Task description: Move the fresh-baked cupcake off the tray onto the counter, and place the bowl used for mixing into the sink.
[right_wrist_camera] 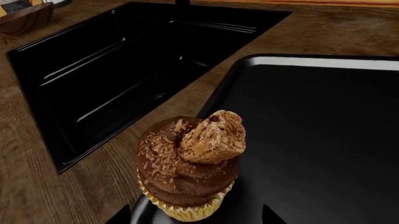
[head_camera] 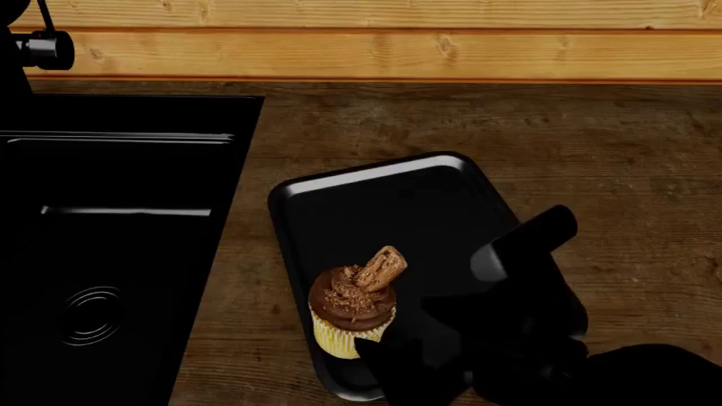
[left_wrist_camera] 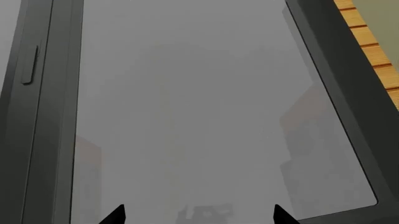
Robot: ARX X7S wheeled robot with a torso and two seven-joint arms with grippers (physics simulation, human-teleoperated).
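The cupcake (head_camera: 352,309), with chocolate frosting, a flake piece and a pale yellow wrapper, stands near the front left corner of the black tray (head_camera: 418,211) on the wood counter (head_camera: 587,127). In the right wrist view the cupcake (right_wrist_camera: 187,163) sits between the tips of my right gripper (right_wrist_camera: 196,217), which is open, with a gap on each side of the wrapper. The dark wooden bowl (right_wrist_camera: 25,17) shows on the counter beyond the far side of the sink (right_wrist_camera: 124,70). My left gripper (left_wrist_camera: 198,217) is open and holds nothing.
The black sink (head_camera: 135,114) lies left of the tray, with a black tap (head_camera: 40,46) at its back. Pine wall boards (head_camera: 395,51) run behind the counter. The left wrist view faces a grey-framed window pane (left_wrist_camera: 199,107). My right arm (head_camera: 519,330) covers the tray's front right.
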